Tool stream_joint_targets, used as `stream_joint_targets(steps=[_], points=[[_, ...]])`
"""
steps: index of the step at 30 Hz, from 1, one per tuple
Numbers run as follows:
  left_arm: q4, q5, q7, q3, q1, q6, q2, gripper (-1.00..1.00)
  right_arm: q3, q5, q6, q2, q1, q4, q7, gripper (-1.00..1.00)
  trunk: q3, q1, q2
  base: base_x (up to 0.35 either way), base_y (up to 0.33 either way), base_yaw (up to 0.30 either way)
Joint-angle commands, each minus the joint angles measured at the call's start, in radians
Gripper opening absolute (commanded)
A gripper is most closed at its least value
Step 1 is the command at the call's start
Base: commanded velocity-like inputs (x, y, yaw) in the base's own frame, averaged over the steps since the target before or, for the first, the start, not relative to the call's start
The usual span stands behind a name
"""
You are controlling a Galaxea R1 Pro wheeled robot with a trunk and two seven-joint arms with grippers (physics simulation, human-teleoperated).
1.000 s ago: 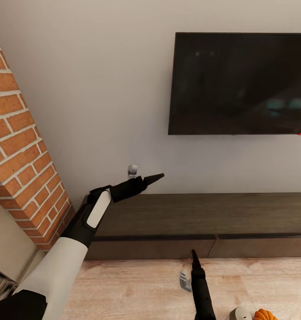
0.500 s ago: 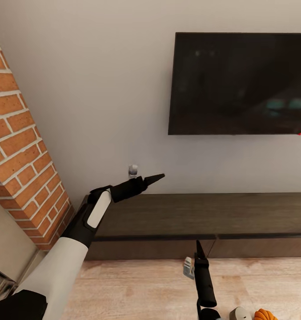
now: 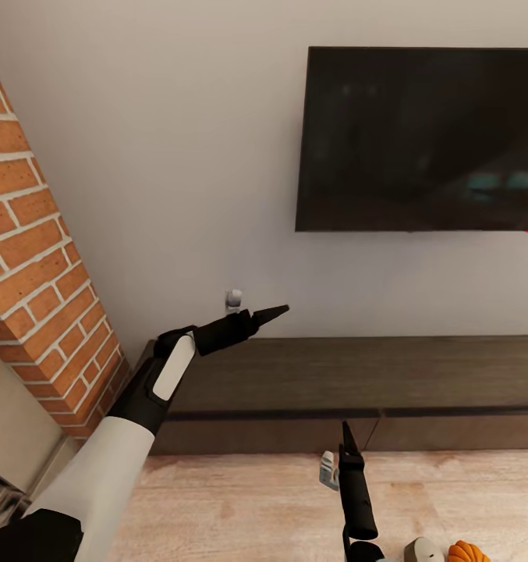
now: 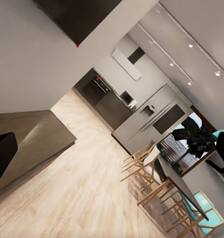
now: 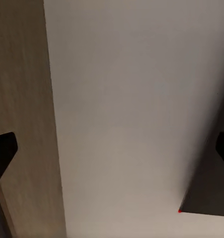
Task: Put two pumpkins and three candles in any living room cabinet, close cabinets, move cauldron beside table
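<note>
Bottom right of the head view we see a pumpkin (image 3: 466, 553) and candle (image 3: 421, 551) on the floor (image 3: 240, 507), beside our right gripper (image 3: 346, 434), fingers spread. Beyond, closed cabinet (image 3: 357, 390) spans mid-frame. Left gripper (image 3: 273, 312) hovers above it; spread unclear.

Black wall television (image 3: 419, 140), brick column (image 3: 37, 265), wood floor (image 3: 240, 507), dining chairs (image 4: 146, 168)

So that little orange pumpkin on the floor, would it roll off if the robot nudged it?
Probably a bit. The pumpkin looks round and ribbed, so a push on the smooth wood floor might set it rolling, though the ribs could slow it. It looks small, so likely light. Only part of it shows at the picture's edge, so that's a guess.
</note>
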Motion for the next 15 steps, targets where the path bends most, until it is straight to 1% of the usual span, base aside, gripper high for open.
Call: stream_joint_targets(steps=[1,15], points=[[0.000,0.000,0.000,0.000,0.000,0.000,0.000,1.00,0.000,0.000,0.000,0.000,0.000,0.000,0.000,1.00,-0.003,0.004,-0.007,0.000,0.000,0.000],[0.000,0.000,-0.002,0.000,0.000,0.000,0.000,1.00,0.000,0.000,0.001,0.000,0.000,0.000,0.000,1.00,-0.047,0.058,-0.105,0.000,0.000,0.000]])
